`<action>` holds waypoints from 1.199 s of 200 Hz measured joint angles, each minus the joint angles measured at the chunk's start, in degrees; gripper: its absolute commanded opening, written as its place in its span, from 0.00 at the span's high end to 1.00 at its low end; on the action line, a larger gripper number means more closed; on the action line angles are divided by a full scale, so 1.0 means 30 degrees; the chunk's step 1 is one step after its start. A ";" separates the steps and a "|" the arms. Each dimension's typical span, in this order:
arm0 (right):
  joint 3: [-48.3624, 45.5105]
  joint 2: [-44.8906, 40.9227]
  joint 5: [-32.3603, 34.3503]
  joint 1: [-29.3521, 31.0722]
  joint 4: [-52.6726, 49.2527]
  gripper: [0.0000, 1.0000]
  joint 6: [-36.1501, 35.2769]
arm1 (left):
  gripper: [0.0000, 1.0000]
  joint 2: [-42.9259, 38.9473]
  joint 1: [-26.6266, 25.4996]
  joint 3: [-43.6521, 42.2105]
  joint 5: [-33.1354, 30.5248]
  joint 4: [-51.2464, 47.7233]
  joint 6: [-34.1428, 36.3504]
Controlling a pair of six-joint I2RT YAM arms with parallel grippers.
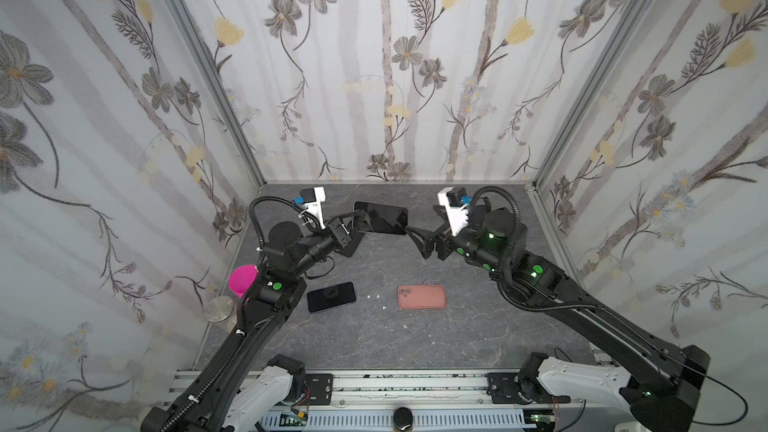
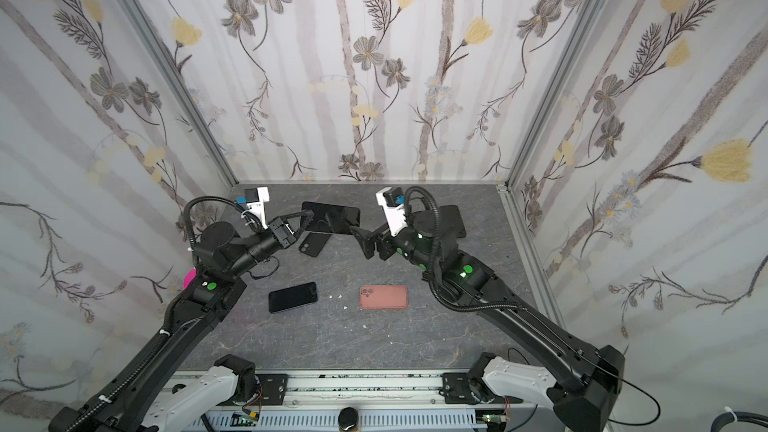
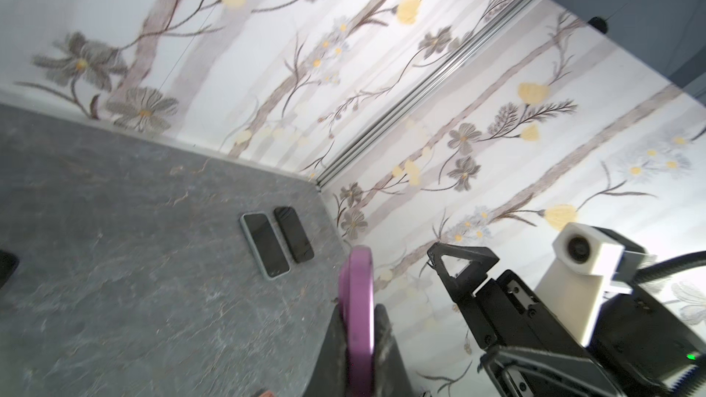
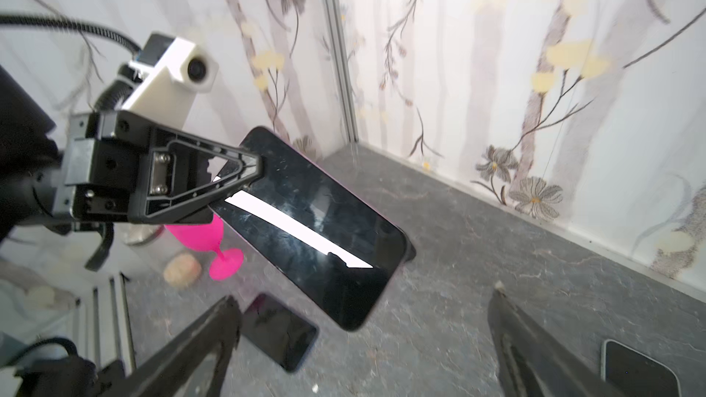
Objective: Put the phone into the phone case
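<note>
Wide apart, my right fingers (image 4: 198, 345) hover near the stiff, glossy, probably slippery phone (image 4: 324, 204) my left fingers (image 4: 252, 168) pinch by one end; I'd clamp its side edges, not glass.

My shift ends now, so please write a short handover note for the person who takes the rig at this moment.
Left gripper: shut on one end of the phone, held above the table.
Right gripper: open, at the phone's free end, holding nothing.
Pink case and a dark case lie on the table.
Done: phone lifted.
To do: seat it in a case.
</note>
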 measured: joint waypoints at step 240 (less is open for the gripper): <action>-0.0576 0.2565 -1.1351 -0.2011 1.0149 0.60 1.1621 | 1.00 0.0372 -0.0554 0.0007 0.3177 0.7788 -0.1574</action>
